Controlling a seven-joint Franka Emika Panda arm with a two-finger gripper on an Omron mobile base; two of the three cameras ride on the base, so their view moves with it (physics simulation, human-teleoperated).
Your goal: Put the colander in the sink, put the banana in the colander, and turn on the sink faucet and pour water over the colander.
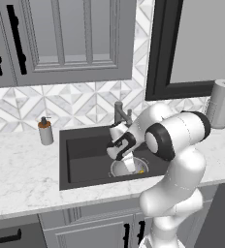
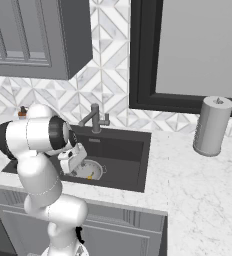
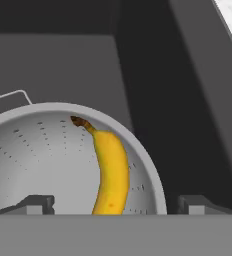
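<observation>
A: Item 1, the colander (image 3: 48,150). What does the record show?

B: A round silver-grey metal bowl with rows of small holes across its inner wall and a thin wire handle at the rim, seen in the hand view. It sits on the floor of the sink (image 1: 85,155), toward the basin's right end in the left base view, where the arm's wrist partly covers it.

A: Item 2, the banana (image 3: 110,172)?

B: 1 curved yellow banana with a dark brown stem tip. It lies inside the colander against its right inner wall in the hand view. In the right base view only a small yellow patch shows inside the bowl.

A: Item 3, the gripper (image 3: 115,205)?

B: It hangs low over the colander, inside the sink. Its 2 dark fingertips (image 3: 35,204) stand wide apart at the bottom of the hand view, one on each side of the banana's lower end, and they hold nothing. Neither tip touches the fruit.

A: Item 4, the sink faucet (image 2: 95,119)?

B: A grey metal post at the back rim of the matte black basin, with a short spout and a small side lever.

A: Other entries?

B: A soap dispenser (image 1: 45,131) on the marble counter (image 1: 22,169) left of the sink, and a paper towel roll (image 2: 212,126) standing upright on the counter to the right.
</observation>
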